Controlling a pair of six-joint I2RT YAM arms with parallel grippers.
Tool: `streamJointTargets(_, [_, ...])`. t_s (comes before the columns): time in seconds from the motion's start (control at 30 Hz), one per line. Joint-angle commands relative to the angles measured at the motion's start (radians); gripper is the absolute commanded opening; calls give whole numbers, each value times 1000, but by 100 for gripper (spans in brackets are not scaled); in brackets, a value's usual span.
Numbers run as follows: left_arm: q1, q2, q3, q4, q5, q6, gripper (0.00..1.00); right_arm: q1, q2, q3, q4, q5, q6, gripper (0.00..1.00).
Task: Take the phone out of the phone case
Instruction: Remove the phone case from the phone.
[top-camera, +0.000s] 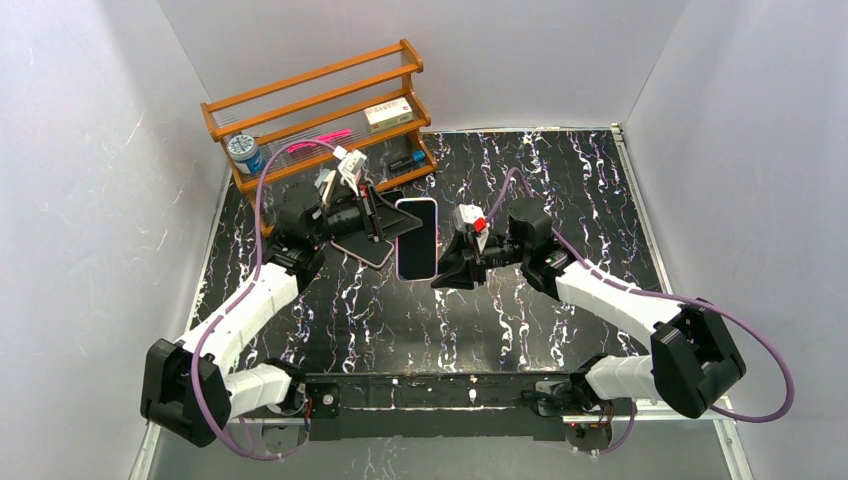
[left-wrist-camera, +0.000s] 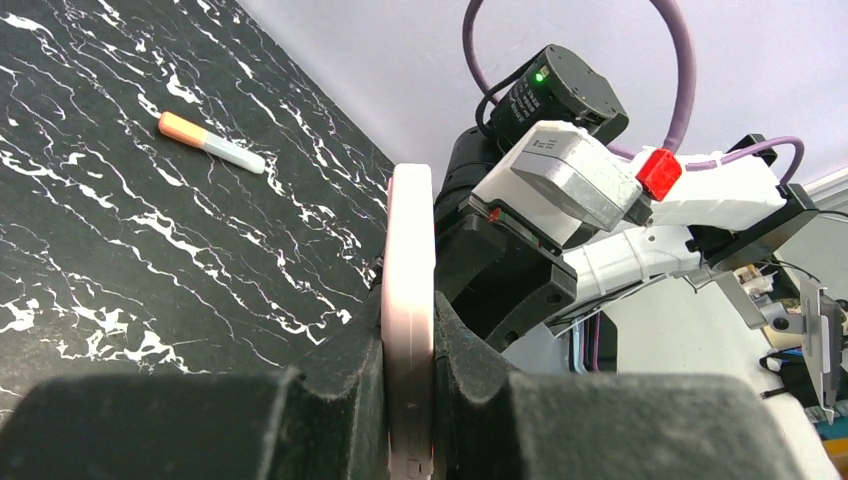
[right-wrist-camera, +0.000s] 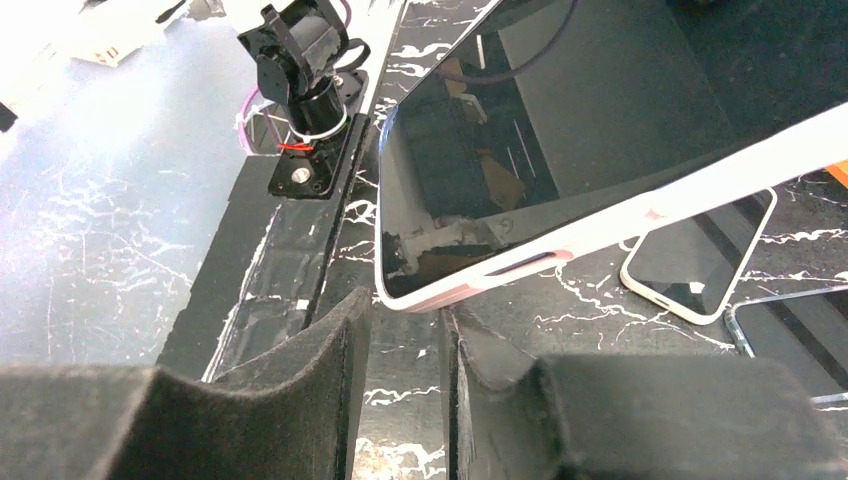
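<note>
left hand (left-wrist-camera: 410, 335) clamps the cased phone (left-wrist-camera: 410, 230) edge-on; right hand (right-wrist-camera: 405, 335) stands slightly parted at its corner.

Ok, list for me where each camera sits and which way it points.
Top external: above and behind the bases, looking down on the table; the left arm and right arm show, meeting at the raised phone.
Left wrist: on the left arm, facing along the left pincer, shut on the phone's edge, toward the right arm.
Right wrist: on the right arm, facing past the right pincer at the phone's screen.
Shared: all three views show the phone.
</note>
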Motion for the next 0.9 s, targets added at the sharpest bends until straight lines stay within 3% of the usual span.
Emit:
streamJointTargets(0.0, [2, -45, -3, 98, -52, 32, 0, 8, -13, 11, 122, -40, 90, 37])
streamJointTargets(0.33, [1, -75, -20, 113, -49, 45, 0, -11, 35, 20, 251, -54, 242, 33])
streamJointTargets(0.73, [2, -91, -30, 123, -46, 48, 0, -24, 65, 52, 266, -88, 297, 32])
streamJointTargets(0.87, [1, -98, -31, 122, -44, 45, 0, -25, 74, 60, 270, -86, 304, 25])
